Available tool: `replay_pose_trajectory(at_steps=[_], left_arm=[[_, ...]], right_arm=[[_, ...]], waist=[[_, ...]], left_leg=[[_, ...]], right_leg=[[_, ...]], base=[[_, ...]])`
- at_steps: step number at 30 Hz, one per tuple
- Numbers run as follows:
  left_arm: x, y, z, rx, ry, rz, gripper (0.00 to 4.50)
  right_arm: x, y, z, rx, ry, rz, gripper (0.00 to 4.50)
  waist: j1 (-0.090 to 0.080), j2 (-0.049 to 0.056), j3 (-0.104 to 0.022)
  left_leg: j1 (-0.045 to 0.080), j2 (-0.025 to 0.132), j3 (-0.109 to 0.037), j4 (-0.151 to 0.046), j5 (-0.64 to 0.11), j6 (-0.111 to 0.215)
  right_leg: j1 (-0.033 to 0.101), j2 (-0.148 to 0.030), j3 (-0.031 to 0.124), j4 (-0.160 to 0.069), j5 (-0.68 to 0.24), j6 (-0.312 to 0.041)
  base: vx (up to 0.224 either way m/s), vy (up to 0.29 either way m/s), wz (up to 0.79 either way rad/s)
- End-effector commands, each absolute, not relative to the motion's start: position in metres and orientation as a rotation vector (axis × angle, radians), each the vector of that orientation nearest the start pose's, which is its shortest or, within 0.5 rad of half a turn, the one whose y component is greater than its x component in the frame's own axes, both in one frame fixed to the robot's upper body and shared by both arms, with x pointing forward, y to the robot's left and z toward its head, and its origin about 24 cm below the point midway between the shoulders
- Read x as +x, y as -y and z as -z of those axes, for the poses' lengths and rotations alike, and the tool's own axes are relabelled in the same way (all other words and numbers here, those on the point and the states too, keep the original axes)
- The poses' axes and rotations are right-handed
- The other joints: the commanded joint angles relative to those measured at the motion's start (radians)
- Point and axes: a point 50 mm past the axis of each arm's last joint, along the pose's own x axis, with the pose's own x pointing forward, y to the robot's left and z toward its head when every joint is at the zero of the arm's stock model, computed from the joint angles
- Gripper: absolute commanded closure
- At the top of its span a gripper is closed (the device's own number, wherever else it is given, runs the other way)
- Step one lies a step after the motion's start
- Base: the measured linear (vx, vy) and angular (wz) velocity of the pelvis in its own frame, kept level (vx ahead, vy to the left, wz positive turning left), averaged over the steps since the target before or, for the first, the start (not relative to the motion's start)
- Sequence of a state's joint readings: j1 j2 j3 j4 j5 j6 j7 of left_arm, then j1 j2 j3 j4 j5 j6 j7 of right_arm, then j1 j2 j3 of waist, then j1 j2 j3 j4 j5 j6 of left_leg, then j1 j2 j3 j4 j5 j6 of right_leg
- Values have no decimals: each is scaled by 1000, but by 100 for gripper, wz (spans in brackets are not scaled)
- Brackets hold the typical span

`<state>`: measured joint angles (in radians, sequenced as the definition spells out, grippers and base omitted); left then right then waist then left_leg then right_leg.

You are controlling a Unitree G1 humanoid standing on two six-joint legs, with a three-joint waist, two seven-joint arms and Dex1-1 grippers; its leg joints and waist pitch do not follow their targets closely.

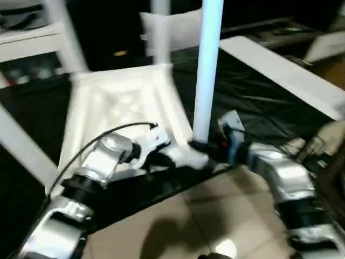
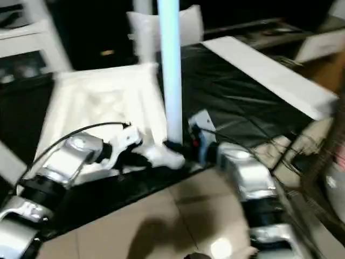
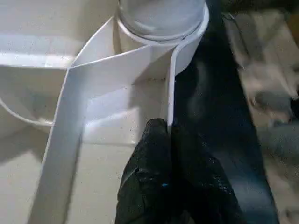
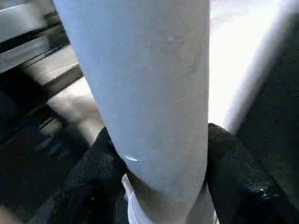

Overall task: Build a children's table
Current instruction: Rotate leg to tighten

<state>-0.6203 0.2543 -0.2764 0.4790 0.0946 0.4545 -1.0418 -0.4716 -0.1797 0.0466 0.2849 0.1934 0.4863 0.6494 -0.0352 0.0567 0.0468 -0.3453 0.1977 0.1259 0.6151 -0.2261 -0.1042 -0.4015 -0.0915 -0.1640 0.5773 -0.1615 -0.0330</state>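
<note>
The white table top (image 1: 124, 102) lies upside down on black cloth, its ribbed underside facing up. A long white leg (image 1: 207, 70) stands upright in the near right corner socket (image 3: 161, 28). My right gripper (image 1: 207, 148) is shut around that leg's base, one black finger (image 4: 88, 182) on each side of the leg (image 4: 145, 93). My left gripper (image 3: 166, 135) is shut on the top's thin rim (image 3: 170, 84), just beside the same socket. Three more legs (image 1: 67, 38) (image 1: 160, 27) (image 1: 21, 145) rise from the other corners.
A long white board (image 1: 280, 70) lies on the black cloth (image 1: 253, 102) to the right. A pale cushion (image 1: 180, 29) sits behind the table. White shelving (image 1: 27, 40) stands at the far left. Tiled floor (image 1: 205, 216) runs along the near side, and a tangle of cables is at the right.
</note>
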Motion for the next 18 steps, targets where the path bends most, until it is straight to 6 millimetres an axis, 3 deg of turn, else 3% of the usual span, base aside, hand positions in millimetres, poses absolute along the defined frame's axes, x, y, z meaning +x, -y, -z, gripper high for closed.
replay_pose_trajectory(at_steps=[1, 2, 3, 5, 7, 11, 13, 18], left_arm=[[317, -65, -58, 199, -515, 1211, 450], [318, -63, -58, 199, -511, 1199, 450], [318, -63, -58, 199, -511, 1199, 450], [319, -57, -58, 214, -506, 1165, 450], [319, -54, -57, 227, -504, 1155, 450], [320, -56, -57, 251, -499, 1135, 450], [320, -60, -56, 264, -495, 1141, 450], [315, -75, -52, 347, -493, 1228, 450]], right_arm=[[333, 104, -62, 107, -333, -622, 243], [334, 102, -63, 113, -319, -614, 243], [334, 102, -63, 113, -319, -614, 243], [335, 95, -66, 136, -279, -618, 188], [334, 91, -68, 145, -255, -641, 172], [328, 92, -71, 129, -206, -704, 131], [325, 101, -72, 107, -174, -730, 119], [306, 144, -71, 15, -164, -865, 63]], waist=[[-2, 2, -60], [-4, 3, -62], [-10, -1, -62], [-11, 2, -66], [-9, 0, -67], [18, 2, -74], [29, 3, -73], [57, 3, -70]], left_leg=[[-27, 5, 0, -71, -228, 50], [-24, 6, 0, -70, -224, 54], [-30, 5, 1, -71, -209, 68], [-32, 11, 1, -71, -172, 87], [-29, 12, 4, -70, -153, 102], [-33, 14, 8, -66, -42, 140], [-31, 16, 9, -66, -33, 150], [-24, 22, 11, -71, -68, 152]], right_leg=[[72, -62, 30, -112, -505, -39], [69, -63, 30, -112, -487, -49], [74, -60, 31, -109, -454, -64], [75, -62, 39, -98, -395, -90], [72, -61, 42, -97, -374, -108], [80, -62, 51, -75, -241, -147], [79, -61, 52, -73, -226, -148], [78, -61, 55, -77, -267, -136]], base=[[0, 0, 0], [0, 0, 0], [0, 0, 0], [0, 0, 0], [0, 0, 0], [0, 0, 0], [0, 0, 0], [0, 0, 0]])
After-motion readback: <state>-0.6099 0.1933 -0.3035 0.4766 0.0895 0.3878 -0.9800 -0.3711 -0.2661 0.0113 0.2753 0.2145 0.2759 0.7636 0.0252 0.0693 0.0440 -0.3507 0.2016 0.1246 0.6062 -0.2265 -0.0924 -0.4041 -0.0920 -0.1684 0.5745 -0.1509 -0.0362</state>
